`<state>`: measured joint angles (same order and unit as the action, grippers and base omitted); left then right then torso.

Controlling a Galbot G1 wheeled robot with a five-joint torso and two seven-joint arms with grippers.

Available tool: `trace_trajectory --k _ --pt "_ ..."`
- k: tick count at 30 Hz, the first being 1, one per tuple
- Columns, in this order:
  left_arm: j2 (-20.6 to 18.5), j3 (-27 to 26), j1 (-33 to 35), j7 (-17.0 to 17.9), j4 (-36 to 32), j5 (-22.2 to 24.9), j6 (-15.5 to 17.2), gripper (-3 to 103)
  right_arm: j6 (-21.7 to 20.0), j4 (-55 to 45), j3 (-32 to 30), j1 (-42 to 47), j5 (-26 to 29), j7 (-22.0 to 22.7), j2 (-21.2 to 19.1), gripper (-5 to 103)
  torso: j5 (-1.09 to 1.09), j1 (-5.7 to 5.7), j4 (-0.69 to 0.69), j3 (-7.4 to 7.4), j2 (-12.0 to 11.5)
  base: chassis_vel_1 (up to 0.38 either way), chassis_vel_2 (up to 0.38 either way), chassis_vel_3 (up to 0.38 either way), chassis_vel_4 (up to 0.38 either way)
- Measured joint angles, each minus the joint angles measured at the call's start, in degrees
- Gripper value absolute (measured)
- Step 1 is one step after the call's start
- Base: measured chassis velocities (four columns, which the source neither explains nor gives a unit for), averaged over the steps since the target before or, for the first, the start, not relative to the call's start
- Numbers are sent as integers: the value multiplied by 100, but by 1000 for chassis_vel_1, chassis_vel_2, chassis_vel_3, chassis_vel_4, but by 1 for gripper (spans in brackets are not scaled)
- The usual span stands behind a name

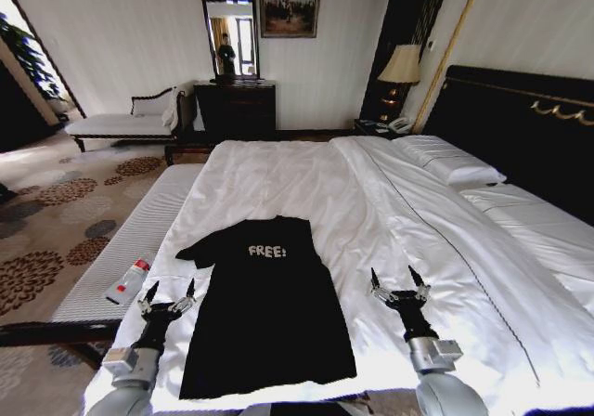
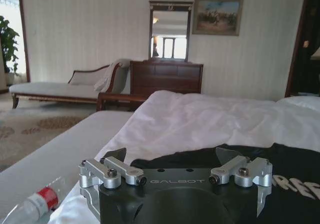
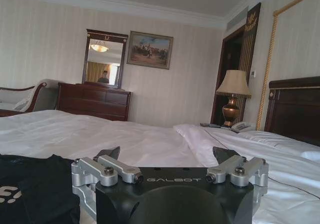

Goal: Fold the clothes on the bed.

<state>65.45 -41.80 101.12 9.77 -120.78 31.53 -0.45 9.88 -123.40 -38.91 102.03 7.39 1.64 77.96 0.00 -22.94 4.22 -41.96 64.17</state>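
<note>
**Shirt laid out flat, right sleeve already folded in**

While nothing's being held right now, worth noting how things sit. Black T-shirt spread flat, chest up with the white "FREE!" showing, hem toward the robot, collar toward the far side. Lying on the white duvet at the near end of the bed, closer to the left edge than the middle. Looks like the fold is under way, going by only the left sleeve still spread out and the hem flat.

Left gripper just beside the shirt's left edge, fingers spread wide, holding nothing. Right gripper off to the other side over bare duvet, a bit apart from the shirt, also wide open and empty.

Further out: padded bench along the bed's left side with a plastic bottle lying on it, near the left gripper. Chaise and dark dresser against the far wall.

Stuff that could go sideways:
- Pinching duvet together with the shirt, since both are soft and stacked, so dragging the bedding along.
- Uneven grabs, with the right side starting farther from the cloth, so a crooked fold.
- Clipping the bottle on a wide left swing.
</note>
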Motion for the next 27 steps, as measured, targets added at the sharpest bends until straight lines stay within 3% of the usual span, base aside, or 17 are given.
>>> trace_trajectory --k 5,12,27 --pt "-153 388 -985 205 606 389 311 100 25 78 -7 37 -60 -41 99 100 0 -1 7 0 0 0 0 0 0" --pt "-199 993 -1747 274 1225 612 429 100 23 92 -88 74 -25 -62 104 100 -1 -1 4 0 -1 0 0 0 0" --pt "-209 1005 -2348 265 2100 1014 392 100 -26 100 -136 78 35 -65 118 100 0 0 4 0 0 0 0 0 0"
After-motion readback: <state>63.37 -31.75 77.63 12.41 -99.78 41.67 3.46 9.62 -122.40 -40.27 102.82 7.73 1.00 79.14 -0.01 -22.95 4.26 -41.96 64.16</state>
